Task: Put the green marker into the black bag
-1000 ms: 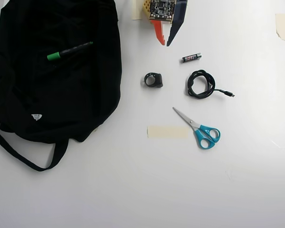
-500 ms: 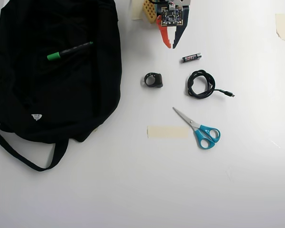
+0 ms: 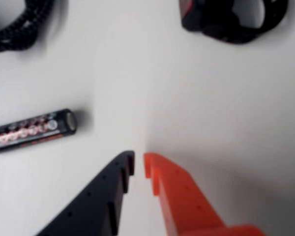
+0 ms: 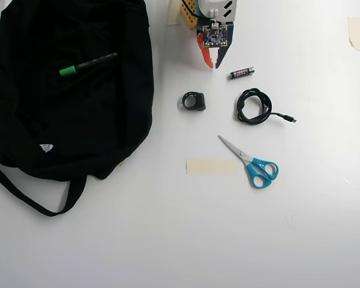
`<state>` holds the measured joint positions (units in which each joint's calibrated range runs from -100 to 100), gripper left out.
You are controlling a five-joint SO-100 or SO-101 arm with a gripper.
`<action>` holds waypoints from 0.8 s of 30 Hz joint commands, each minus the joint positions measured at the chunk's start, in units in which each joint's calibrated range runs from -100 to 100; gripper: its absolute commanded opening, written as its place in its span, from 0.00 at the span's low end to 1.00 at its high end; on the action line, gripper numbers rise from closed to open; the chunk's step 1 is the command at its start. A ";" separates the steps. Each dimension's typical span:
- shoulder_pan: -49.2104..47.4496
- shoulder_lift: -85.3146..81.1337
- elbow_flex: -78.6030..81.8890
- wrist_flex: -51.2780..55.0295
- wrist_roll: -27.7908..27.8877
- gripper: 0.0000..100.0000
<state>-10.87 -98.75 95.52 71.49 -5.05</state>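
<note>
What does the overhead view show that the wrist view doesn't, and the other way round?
Only the overhead view shows the green marker lying on the black bag, plus the scissors and a tape strip. Only the wrist view shows the narrow gap between the nearly closed tips of the claw. Both show the battery, the coiled cable and a small black ring-like part.

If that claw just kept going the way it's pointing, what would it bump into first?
Probably bare table. The nearly closed gripper aims between the battery and the black ring-shaped object, missing both; height is unclear.
</note>
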 commanded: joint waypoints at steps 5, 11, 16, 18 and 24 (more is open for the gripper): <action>1.90 -0.91 3.67 0.78 2.85 0.02; 1.53 -0.91 3.76 0.78 2.90 0.02; 1.75 -0.91 3.76 0.52 2.90 0.02; 1.97 -0.91 3.76 0.52 2.90 0.02; 1.97 -0.91 3.76 0.52 2.90 0.02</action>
<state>-9.18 -98.75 97.33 71.49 -2.52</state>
